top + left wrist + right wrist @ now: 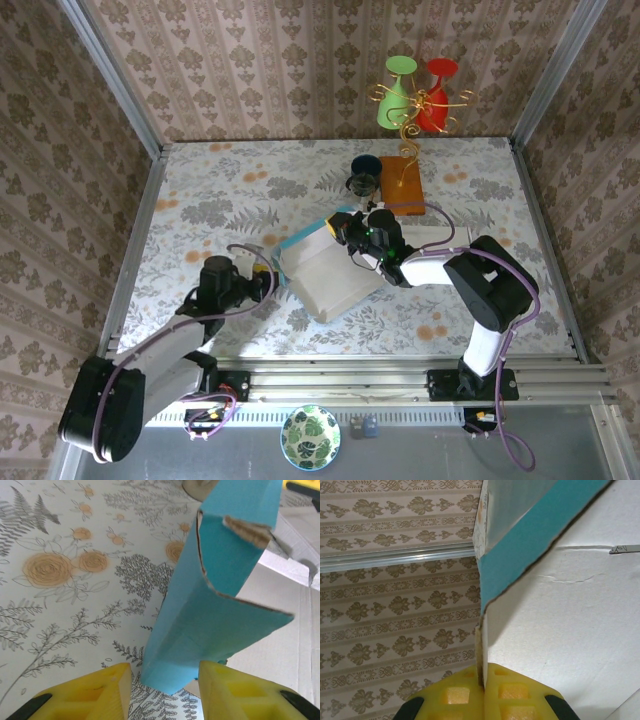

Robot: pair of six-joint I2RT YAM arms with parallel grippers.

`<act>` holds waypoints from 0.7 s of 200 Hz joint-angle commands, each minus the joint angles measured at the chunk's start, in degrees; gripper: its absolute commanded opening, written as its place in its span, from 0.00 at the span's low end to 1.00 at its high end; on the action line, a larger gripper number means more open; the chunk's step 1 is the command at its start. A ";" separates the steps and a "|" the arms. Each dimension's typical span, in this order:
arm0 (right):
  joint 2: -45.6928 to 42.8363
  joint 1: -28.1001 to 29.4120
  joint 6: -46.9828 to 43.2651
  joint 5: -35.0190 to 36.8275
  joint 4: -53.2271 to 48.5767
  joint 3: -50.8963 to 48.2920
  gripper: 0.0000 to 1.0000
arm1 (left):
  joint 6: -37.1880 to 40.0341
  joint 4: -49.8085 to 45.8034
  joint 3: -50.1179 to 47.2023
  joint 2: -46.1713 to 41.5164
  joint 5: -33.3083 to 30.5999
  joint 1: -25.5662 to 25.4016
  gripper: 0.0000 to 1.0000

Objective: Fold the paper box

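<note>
On the table (200, 190), teal-and-white paper box (325, 282) half-raised; right pincer (482, 672) clamps 1 wall, left pincer (164, 674) straddles another, open.

The left gripper (165, 682) straddles the paper box (200, 605): its blue folded wall rises between the yellow fingers (100, 695), close against the right one. The box's white inner face lies right, floral tablecloth (65, 580) left
</note>
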 commanded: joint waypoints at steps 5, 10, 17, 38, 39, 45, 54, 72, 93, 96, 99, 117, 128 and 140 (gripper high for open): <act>0.87 0.03 -0.38 -1.01 -3.09 0.92 0.00 | 2.54 2.67 2.68 2.19 2.56 0.45 0.39; 0.83 0.08 -0.29 -1.01 -3.09 0.89 0.00 | 2.66 2.48 2.85 2.35 2.19 0.54 0.39; 0.73 0.12 -0.29 -1.01 -3.09 0.80 0.00 | 2.85 2.70 2.91 2.65 2.01 0.78 0.39; 0.22 0.12 -0.34 -1.01 -3.13 0.29 0.00 | 3.00 2.57 3.57 3.62 2.57 1.98 0.39; 0.25 0.12 -0.31 -1.01 -3.15 0.28 0.00 | 3.00 2.61 3.61 3.63 2.58 2.05 0.39; 0.20 0.12 -0.31 -1.01 -3.09 0.14 0.00 | 3.00 2.79 3.66 3.72 2.78 2.26 0.39; 0.11 0.12 -0.23 -1.14 -2.96 0.02 0.00 | 3.13 3.30 3.72 4.11 3.22 2.63 0.39; 0.07 0.21 -0.12 -1.01 -2.74 -0.32 0.00 | 3.39 4.40 4.54 5.82 5.63 2.83 0.38; 0.04 0.39 -0.15 -0.84 -2.75 -0.18 0.00 | 3.60 5.01 5.56 7.70 7.91 2.66 0.36; 0.03 0.39 -0.12 -0.89 -2.74 -0.17 0.00 | 3.66 4.94 5.63 7.82 7.88 2.58 0.36; 0.02 0.43 -0.12 -0.79 -2.76 -0.17 0.00 | 3.70 4.93 5.63 7.91 7.75 2.54 0.36; 0.00 0.56 -0.08 -0.50 -2.52 -0.25 0.00 | 3.83 4.75 6.03 8.19 7.33 2.24 0.36; -0.03 0.72 0.02 -0.24 -2.24 -0.41 0.00 | 3.85 4.60 6.38 8.28 7.26 2.15 0.35; -0.22 0.81 0.06 0.12 -2.12 -0.59 0.00 | 3.86 4.29 6.69 8.38 7.09 1.93 0.33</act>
